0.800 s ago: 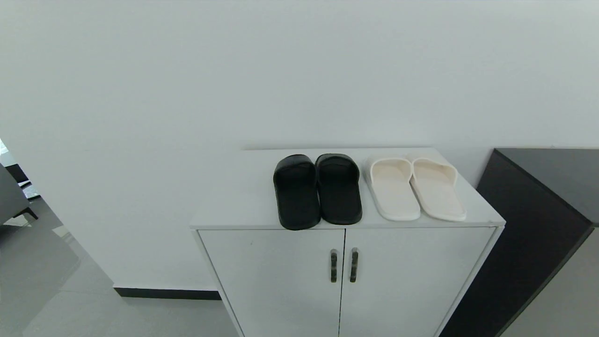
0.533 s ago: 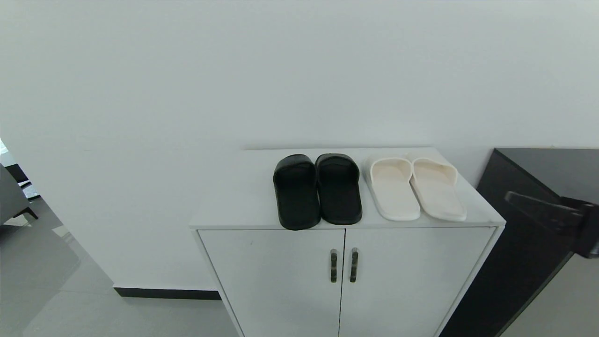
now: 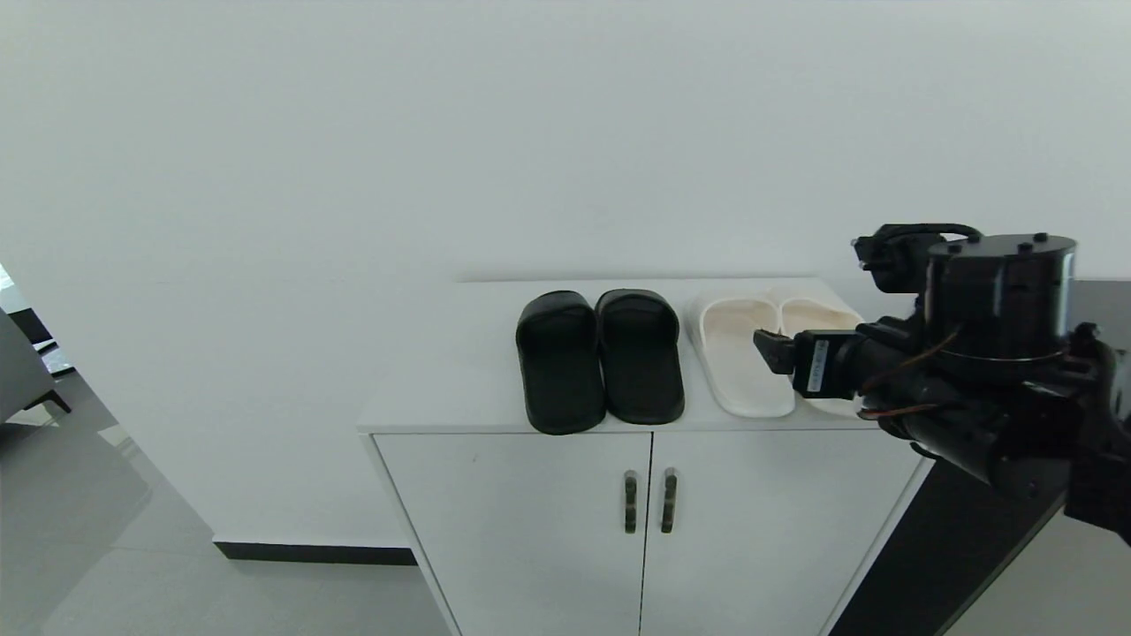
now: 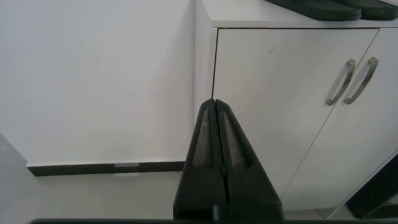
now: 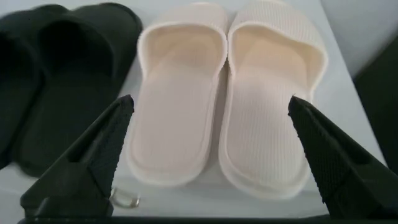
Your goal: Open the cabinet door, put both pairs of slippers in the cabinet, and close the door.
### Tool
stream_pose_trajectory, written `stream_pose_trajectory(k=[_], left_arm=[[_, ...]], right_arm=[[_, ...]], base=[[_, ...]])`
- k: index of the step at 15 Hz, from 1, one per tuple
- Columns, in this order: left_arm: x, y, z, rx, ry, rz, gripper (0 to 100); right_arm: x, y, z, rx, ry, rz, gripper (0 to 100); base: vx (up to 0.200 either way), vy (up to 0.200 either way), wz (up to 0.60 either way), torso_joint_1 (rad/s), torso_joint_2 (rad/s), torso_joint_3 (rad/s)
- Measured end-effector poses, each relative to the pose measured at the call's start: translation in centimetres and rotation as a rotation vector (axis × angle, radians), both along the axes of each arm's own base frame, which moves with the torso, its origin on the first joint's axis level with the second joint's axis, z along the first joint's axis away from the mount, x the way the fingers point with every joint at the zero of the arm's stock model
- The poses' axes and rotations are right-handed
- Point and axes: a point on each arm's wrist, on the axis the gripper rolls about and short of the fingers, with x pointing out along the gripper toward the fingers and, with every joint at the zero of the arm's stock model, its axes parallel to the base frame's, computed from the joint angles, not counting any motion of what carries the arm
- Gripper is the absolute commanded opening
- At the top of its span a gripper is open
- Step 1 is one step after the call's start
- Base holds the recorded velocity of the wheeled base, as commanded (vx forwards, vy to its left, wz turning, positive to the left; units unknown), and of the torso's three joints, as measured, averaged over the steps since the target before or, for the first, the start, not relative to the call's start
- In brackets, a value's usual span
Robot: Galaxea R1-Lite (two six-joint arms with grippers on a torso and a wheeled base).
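Cabinet (image 3: 521, 530) standing closed, black slippers (image 3: 601, 362) and cream slippers (image 3: 738, 362) lying on top. Right gripper (image 5: 210, 106) hovering over cream slippers, jaws spread wide. Left gripper (image 4: 215, 109) hanging near cabinet, jaws pressed together.

Ahead of the black right claw (image 5: 209, 106), the cream slippers (image 5: 174, 118) are showing a fine ribbed pattern, the black slippers (image 3: 601, 358) off to the claw's left are looking plain, and the white cabinet (image 3: 530, 530) below is wearing dark mottled handles (image 3: 648, 501).
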Motion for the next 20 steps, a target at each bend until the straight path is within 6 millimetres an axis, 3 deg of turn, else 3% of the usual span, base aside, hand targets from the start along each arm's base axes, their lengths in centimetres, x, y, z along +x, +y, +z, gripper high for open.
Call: stream_pose_trajectory(k=[6,18,19,20], left_arm=[[0.0,0.0,0.0,-0.001,0.000,0.000,0],[0.0,0.0,0.0,-0.004,0.000,0.002,0],[0.0,0.0,0.0,-0.004,0.000,0.002,0],[0.0,0.0,0.0,-0.004,0.000,0.002,0]], right_arm=[[5.6,0.6,-1.7,-0.041,-0.008,-0.068,100],[11.3,1.5,-3.3,-0.040,-0.010,-0.122,100],[11.6,1.5,-3.3,-0.038,-0.013,-0.126,0],[11.9,1.5,-3.4,-0.037,-0.015,-0.130,0]], base=[[0.000,0.000,0.00,0.000,0.00,0.000],[0.000,0.000,0.00,0.000,0.00,0.000],[0.000,0.000,0.00,0.000,0.00,0.000],[0.000,0.000,0.00,0.000,0.00,0.000]])
